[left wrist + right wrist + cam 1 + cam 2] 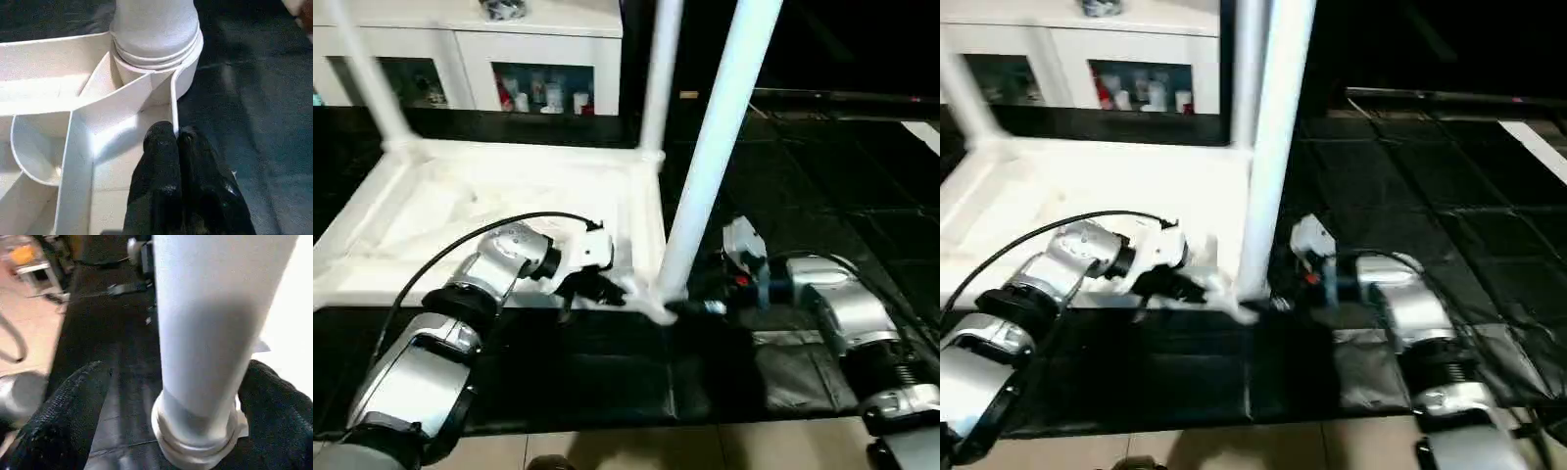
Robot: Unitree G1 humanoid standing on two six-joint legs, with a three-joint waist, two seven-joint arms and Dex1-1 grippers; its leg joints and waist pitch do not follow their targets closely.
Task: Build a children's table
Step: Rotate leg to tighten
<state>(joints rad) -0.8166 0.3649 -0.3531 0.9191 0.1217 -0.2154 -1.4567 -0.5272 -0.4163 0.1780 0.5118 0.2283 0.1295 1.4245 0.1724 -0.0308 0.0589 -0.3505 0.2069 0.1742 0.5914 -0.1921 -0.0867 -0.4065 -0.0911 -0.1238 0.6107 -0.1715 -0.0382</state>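
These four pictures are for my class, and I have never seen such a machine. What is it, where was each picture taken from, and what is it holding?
It is a two-armed robot assembling a white plastic table. Two pictures come from cameras on its head, looking down over its silver forearms. The other two come from cameras on its wrists, looking along the black fingers.

The tabletop lies upside down on a dark mat, ribbed side up, with legs standing in its corners. The left gripper is shut, its fingertips against the tabletop's rim beside the nearest leg. The right gripper has its fingers spread on either side of that leg near its base, not clamping it.
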